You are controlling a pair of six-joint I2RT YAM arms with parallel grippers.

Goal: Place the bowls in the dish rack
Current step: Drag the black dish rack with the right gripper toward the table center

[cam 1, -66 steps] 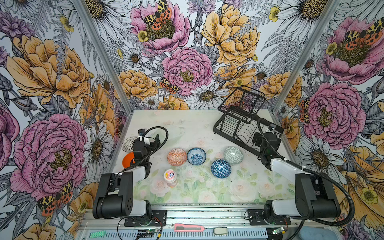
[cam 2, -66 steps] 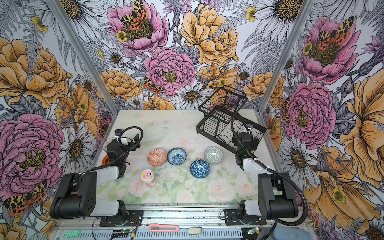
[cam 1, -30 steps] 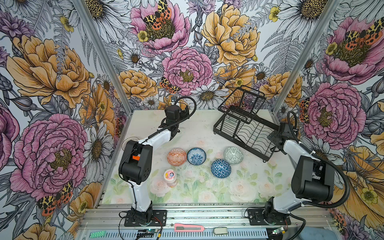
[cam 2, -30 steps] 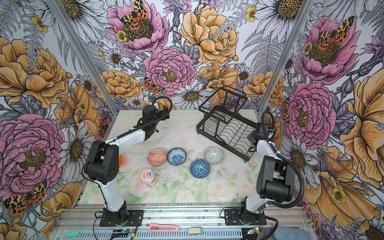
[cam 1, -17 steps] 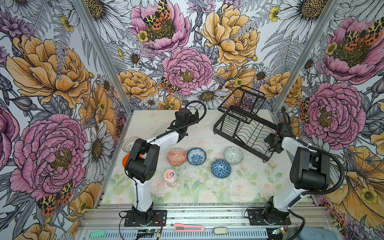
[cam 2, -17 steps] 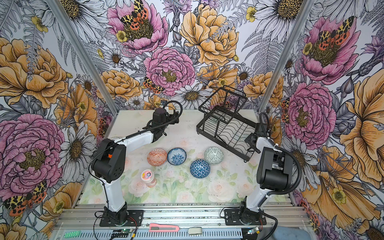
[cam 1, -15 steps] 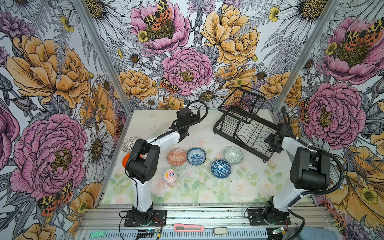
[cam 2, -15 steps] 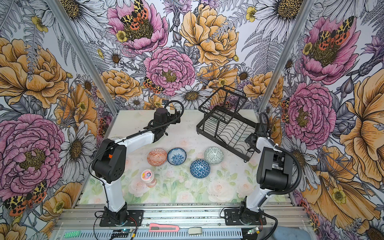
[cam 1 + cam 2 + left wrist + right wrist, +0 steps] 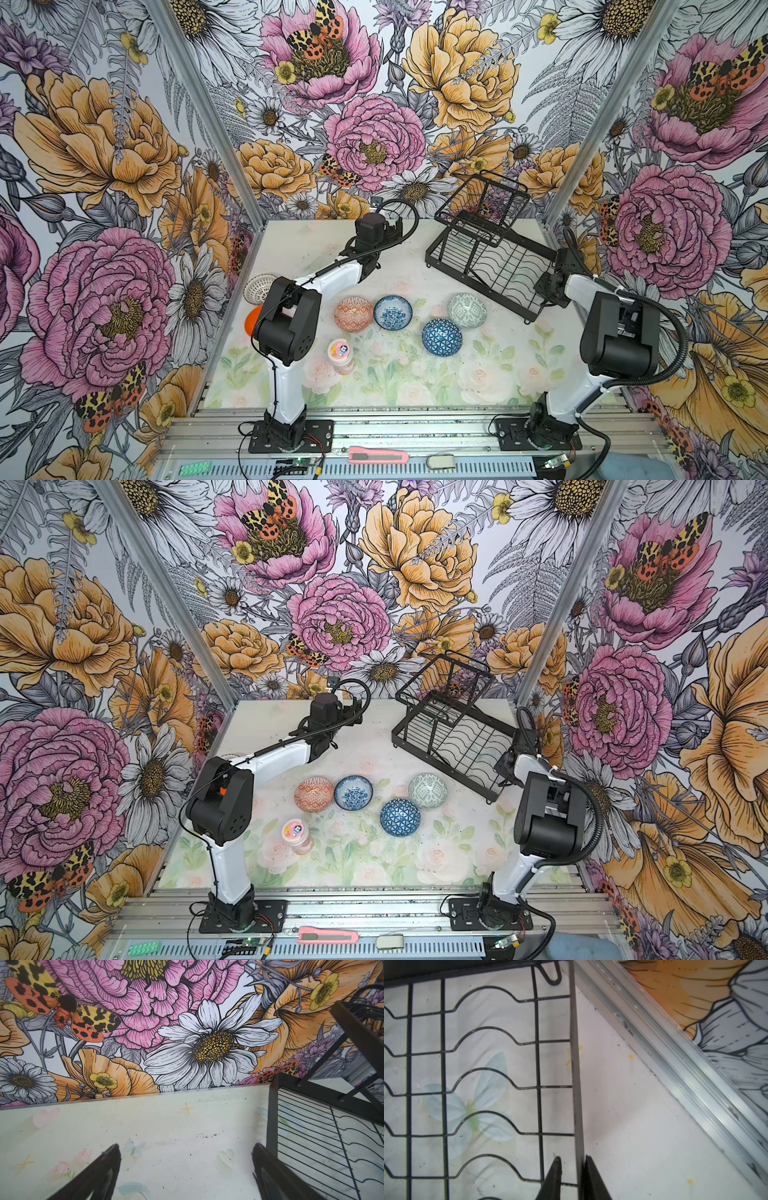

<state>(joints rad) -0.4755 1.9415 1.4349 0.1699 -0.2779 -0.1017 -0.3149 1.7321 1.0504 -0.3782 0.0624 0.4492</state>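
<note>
A robot lab booth, not a home: floral printed panels (image 9: 374,137) box in a small tabletop (image 9: 415,386), aluminium posts (image 9: 205,112) frame the corners, and a left arm (image 9: 286,324) and right arm (image 9: 619,332) are bolted onto a metal rail (image 9: 415,428).

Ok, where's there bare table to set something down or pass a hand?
Bare: the near strip of table between the bowls and front rail, and the far stretch between back wall, left tool and dish rack. Crowded: the bowl row mid-table, the pink-lidded jar, and the right edge where the right tool straddles the rack's rim.
</note>
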